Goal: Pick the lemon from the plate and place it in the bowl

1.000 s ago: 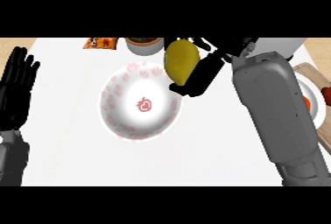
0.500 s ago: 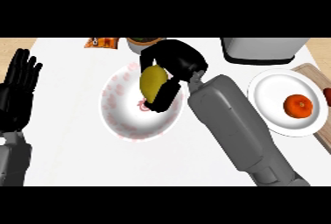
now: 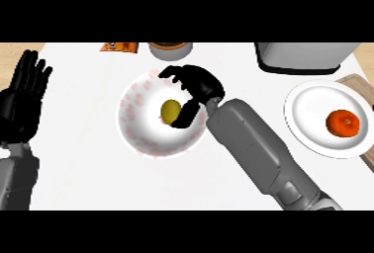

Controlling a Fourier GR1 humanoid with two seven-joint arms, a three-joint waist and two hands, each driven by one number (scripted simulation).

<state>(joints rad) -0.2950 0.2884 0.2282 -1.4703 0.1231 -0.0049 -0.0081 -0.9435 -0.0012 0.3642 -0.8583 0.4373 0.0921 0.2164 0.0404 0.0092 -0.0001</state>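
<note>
The yellow lemon (image 3: 170,111) lies inside the white bowl with pink markings (image 3: 142,136), near its middle. My right hand (image 3: 197,86) hovers over the bowl's right half; its fingers are spread away above the lemon and its thumb hangs just to the lemon's right. Nothing is curled round the lemon. The white plate (image 3: 310,106) sits at the right and carries an orange fruit (image 3: 343,122). My left hand (image 3: 22,101) rests open, fingers up, at the left edge.
A grey appliance (image 3: 303,57) stands at the back right, and a wooden board (image 3: 359,81) peeks out behind the plate. A round jar (image 3: 170,49) and an orange packet (image 3: 119,47) sit at the back, beyond the bowl.
My right hand carried the lemon left and down over the bowl, then its fingers came apart; the lemon now lies in the bowl. The left hand has stayed still.
</note>
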